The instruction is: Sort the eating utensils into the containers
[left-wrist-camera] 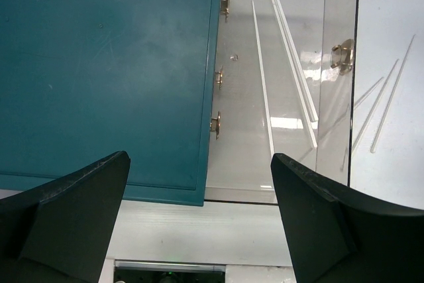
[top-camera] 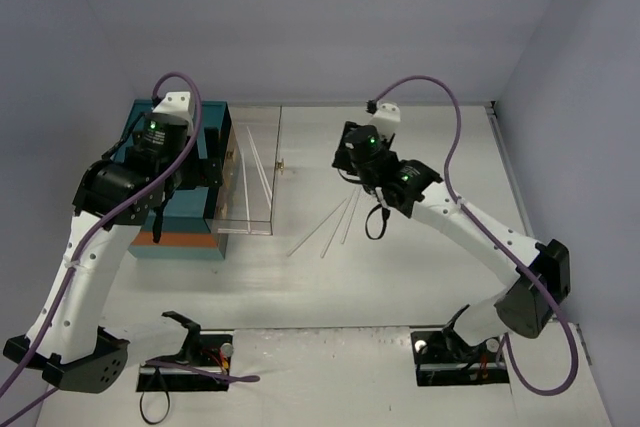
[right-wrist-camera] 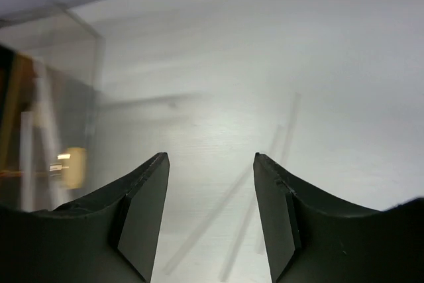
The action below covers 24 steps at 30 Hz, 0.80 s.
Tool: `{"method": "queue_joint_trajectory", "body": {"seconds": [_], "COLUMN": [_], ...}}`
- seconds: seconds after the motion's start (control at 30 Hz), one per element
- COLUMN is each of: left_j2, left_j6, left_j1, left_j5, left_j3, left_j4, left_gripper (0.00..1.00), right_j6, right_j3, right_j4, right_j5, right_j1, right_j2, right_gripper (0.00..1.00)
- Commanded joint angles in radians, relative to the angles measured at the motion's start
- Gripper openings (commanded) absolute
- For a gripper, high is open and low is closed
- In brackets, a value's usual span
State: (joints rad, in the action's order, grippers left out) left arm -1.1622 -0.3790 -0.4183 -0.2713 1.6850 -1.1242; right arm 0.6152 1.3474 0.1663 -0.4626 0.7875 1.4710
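Chopsticks, three thin pale ones, are seen lying loose on the white desk, just to the right of the open drawer. Their long axes are slanted from near-left to far-right, and they are fanned a little apart at the near ends. Three more chopsticks are laid inside the drawer, which is drawn out to the right from the teal chest and is fitted with a gold handle on its front. These three are aligned nearly parallel to the chest's front, pointing from far to near. Two are set close together toward the handle side, and one lies apart, nearer the chest. The left hand is held above the near front edge of the chest, its fingers spread wide with nothing between them, and the drawer's chopsticks are found ahead of it and to its right. The right hand is held over the desk with its fingers apart and empty. The loose chopsticks are seen below and just beyond its fingertips, blurred in the wrist view, and the drawer is seen off to its left.
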Motion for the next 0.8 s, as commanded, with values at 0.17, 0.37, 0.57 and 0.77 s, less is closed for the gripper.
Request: {"method": "queue_joint_trajectory", "body": {"seconds": [0.17,0.37,0.57,0.77], "left_j2": [-0.028,-0.015,0.016,0.032], "left_j6": [-0.022,-0.026,-0.018,-0.014], "left_j1": [0.006,0.006,0.006,0.006], "left_j5": [0.025,0.022,0.005,-0.001], "left_j3": [0.048,0.039,0.021,0.014], "left_j4": [0.038,0.037,0.034,0.031], "left_gripper": [0.86,0.86,0.86,0.86], "right_j6": [0.082,0.069,0.094,0.108], "right_j3": [-0.224,-0.235,-0.237,-0.270], "right_j4": [0.041,0.012,-0.055,-0.063], "right_j5": [0.159,0.205,0.266,0.205], "right_j1": [-0.120,-0.122,-0.120,-0.124], "right_j2": [0.036,0.228,0.326,0.373], "right_gripper": [0.50,0.44,0.42,0.32]}}
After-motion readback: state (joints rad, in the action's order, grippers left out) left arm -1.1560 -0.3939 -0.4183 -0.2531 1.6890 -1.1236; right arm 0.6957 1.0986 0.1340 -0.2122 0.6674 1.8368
